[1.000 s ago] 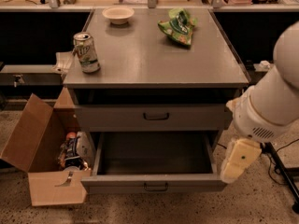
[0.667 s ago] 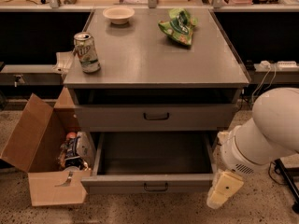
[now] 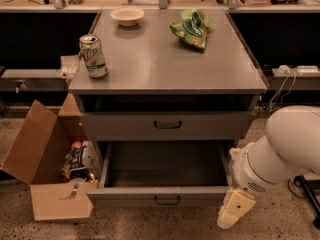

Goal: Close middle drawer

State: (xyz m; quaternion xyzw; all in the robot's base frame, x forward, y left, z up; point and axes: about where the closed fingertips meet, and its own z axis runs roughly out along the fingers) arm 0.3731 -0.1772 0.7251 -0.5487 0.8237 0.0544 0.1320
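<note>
The middle drawer (image 3: 125, 198) is pulled far out at the bottom of the grey cabinet. Its long shallow tray looks empty, and its low front panel has a small dark bar handle (image 3: 166, 200) at the centre. My gripper (image 3: 235, 211), a cream-coloured end on a bulky white arm (image 3: 285, 144), hangs just off the drawer's front right corner, near floor level. It is beside the front panel, and I cannot tell whether it touches it.
The grey drawer with the taller front panel (image 3: 167, 125) above is shut. On the cabinet top stand a soda can (image 3: 93, 55), a white bowl (image 3: 127, 15) and a green snack bag (image 3: 191, 28). An open cardboard box (image 3: 45, 169) sits on the floor at the left.
My arm has swung down and to the left, bringing the gripper lower, to the drawer's front right corner. The drawer has not moved.
</note>
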